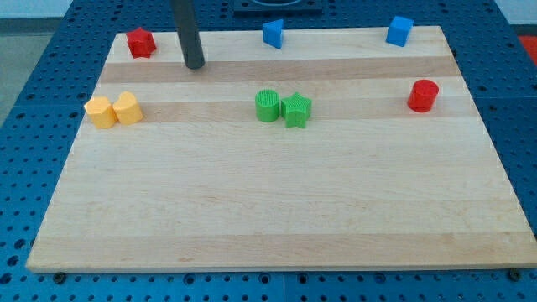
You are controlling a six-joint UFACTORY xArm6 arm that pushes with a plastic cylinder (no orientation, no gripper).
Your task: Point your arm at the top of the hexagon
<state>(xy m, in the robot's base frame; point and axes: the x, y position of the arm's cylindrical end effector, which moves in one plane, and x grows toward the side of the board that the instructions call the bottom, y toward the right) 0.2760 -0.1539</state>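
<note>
A yellow hexagon block [101,111] lies at the view's left edge of the wooden board [268,210], touching a second yellow block [127,108] on its right. My tip [195,65] rests on the board near the view's top left. It is up and to the right of the hexagon, well apart from it, and to the right of a red pentagon-like block [141,43].
A green round block [267,106] and a green star [296,110] touch at the board's middle. A blue block [273,33] sits at top centre, a blue cube [400,31] at top right, and a red round block [423,96] at right.
</note>
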